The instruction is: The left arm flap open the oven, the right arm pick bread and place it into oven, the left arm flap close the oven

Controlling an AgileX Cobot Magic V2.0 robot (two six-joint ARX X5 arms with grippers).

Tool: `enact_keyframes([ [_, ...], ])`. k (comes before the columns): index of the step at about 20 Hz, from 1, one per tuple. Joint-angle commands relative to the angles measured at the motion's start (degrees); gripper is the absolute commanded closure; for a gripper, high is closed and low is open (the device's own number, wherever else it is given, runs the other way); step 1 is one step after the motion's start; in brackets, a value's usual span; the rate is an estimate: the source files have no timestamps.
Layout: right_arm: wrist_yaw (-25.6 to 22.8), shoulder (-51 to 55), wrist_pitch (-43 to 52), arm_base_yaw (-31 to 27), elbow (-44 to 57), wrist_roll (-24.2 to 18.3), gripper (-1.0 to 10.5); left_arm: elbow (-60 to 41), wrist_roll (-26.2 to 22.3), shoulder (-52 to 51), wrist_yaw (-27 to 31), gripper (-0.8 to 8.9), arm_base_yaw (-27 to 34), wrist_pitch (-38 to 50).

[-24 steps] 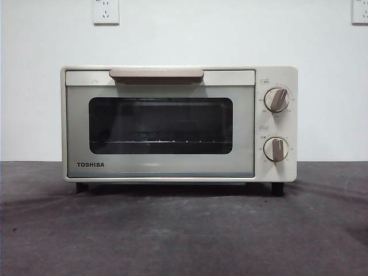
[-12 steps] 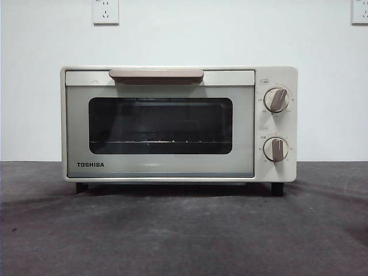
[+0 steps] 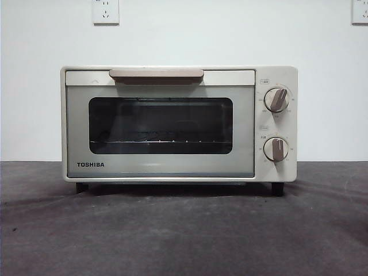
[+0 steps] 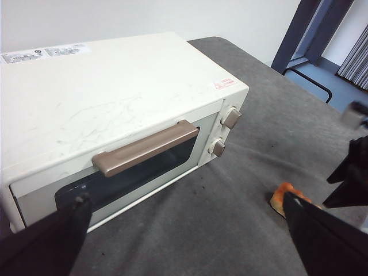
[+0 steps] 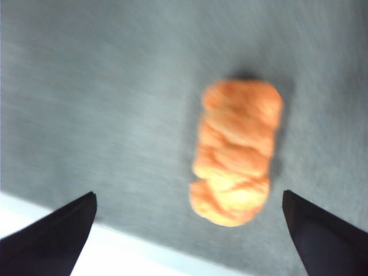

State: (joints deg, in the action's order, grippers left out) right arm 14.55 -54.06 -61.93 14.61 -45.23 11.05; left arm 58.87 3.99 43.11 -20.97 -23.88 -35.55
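Note:
The cream-white TOSHIBA oven (image 3: pixel 161 167) stands on the grey table with its door shut, and its beige handle (image 3: pixel 156 75) is at the top of the door. No arm shows in the front view. In the left wrist view my left gripper (image 4: pixel 185 198) is open, above and in front of the oven (image 4: pixel 103 98), clear of the handle (image 4: pixel 146 148). The orange bread (image 5: pixel 236 152) lies on the table. My right gripper (image 5: pixel 188 194) is open and hovers over it, one jaw on each side, not touching. The bread also peeks out in the left wrist view (image 4: pixel 280 195), beside the right arm (image 4: pixel 352 172).
Two beige dials (image 3: pixel 276 99) sit on the oven's right side. The grey table cloth (image 3: pixel 184 230) spreads in front of the oven. A white wall with sockets (image 3: pixel 106 11) stands behind. A dark blue frame (image 4: pixel 299 34) stands beyond the table's edge.

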Motion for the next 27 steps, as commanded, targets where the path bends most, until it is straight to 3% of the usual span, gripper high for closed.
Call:
enact_keyframes([
  [1,-1.16,-4.02,2.10,0.26,0.52,0.94,4.4,1.20,0.13,0.33,-0.11,2.82,-0.31,0.44],
  [5,-4.17,-11.80,6.27,0.26,0.92,0.94,4.4,1.20,0.13,0.33,-0.11,2.82,-0.31,0.44],
  [12,-4.20,-22.05,10.54,0.26,0.92,0.85,4.5,1.20,0.13,0.33,-0.09,2.82,-0.31,-0.39],
  [18,-4.15,-26.86,11.30,0.26,0.92,0.00,6.5,1.18,0.11,0.33,-0.09,2.82,-0.31,-0.85],
  [22,-4.09,-27.23,10.75,0.26,0.72,-1.05,8.8,1.18,0.20,0.39,0.35,3.05,-0.31,-0.85],
  [27,-3.54,-18.67,4.96,0.26,-1.31,-1.18,8.9,1.90,0.57,3.82,0.57,4.87,-0.31,-2.43],
])
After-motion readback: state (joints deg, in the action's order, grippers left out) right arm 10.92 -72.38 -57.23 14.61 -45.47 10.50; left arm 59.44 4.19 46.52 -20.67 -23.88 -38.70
